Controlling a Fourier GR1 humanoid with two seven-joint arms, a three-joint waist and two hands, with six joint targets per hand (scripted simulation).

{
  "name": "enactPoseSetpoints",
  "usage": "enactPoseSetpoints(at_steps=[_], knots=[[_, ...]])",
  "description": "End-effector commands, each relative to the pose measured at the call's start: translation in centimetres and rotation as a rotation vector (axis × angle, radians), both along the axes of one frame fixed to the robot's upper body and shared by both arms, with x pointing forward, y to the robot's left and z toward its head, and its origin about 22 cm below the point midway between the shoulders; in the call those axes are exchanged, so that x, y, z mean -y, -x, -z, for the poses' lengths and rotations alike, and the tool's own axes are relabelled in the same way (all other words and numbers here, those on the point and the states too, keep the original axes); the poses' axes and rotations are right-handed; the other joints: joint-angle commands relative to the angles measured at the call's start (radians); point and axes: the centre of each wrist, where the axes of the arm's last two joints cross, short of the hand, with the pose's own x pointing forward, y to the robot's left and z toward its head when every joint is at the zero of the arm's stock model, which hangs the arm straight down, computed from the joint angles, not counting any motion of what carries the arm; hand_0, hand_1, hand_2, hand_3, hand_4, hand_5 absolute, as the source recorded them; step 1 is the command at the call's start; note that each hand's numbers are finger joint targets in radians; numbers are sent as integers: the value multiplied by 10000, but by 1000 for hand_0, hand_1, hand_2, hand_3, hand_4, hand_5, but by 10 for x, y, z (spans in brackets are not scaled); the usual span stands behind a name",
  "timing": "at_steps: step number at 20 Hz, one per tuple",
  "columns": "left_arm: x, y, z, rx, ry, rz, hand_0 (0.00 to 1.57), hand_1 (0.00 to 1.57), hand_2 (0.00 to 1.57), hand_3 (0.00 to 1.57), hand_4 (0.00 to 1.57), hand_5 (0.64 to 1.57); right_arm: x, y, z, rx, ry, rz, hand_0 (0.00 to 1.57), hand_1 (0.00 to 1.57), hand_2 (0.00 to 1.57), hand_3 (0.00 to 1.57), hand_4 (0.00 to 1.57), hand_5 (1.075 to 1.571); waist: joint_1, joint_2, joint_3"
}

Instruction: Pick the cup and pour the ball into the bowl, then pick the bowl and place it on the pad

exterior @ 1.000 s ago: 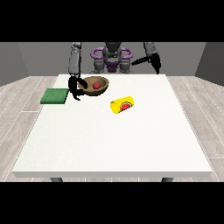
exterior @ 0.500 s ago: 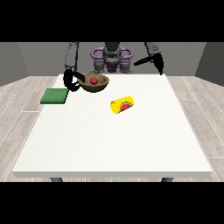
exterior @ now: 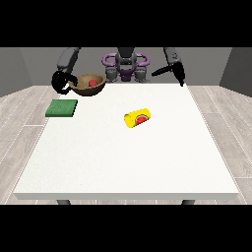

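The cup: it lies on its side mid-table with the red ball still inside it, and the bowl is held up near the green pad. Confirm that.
Wrong on the ball. The front view shows the red ball in the bowl, not in the cup. The rest holds: cup lying mid-table, bowl held by the hand at the view's left near the green pad.

Even, diffuse brightness fills the scene, with no hard light source apparent. The white tabletop (exterior: 128, 162) is the brightest surface, uniformly lit and without glare. The yellow cup (exterior: 138, 118) casts only a faint, soft shadow beneath it. The grey walls toward 12 o'clock look dimmer.
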Motion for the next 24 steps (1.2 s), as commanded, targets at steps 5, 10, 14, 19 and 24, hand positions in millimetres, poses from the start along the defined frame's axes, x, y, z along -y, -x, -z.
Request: enactPoseSetpoints(at_steps=[5,10,14,19,24], knots=[[45,-8,-22,1794,-150,621,0,0,0,0,0,1565,82,4,-46,1875,-883,948,1571,1571,1571,1571,1062,1562,519,1794,12],[77,-14,-58,2993,-277,1048,0,0,0,0,0,1565,112,3,-73,2734,-1219,1422,1571,1571,1571,1571,1047,1561,983,2898,23],[66,-6,-68,3819,-556,1051,0,0,0,0,0,1564,149,29,-77,3590,-555,1601,1571,1571,1571,1442,1031,1563,975,3767,26],[73,2,-87,4234,-614,825,0,0,0,0,0,1563,158,31,-82,4145,71,1898,1571,1571,1571,0,1033,1566,1052,4226,25],[71,14,-109,4726,-433,865,0,0,0,0,0,1564,184,43,-107,4423,629,1676,1571,1571,1571,0,1039,1569,777,4612,28]])
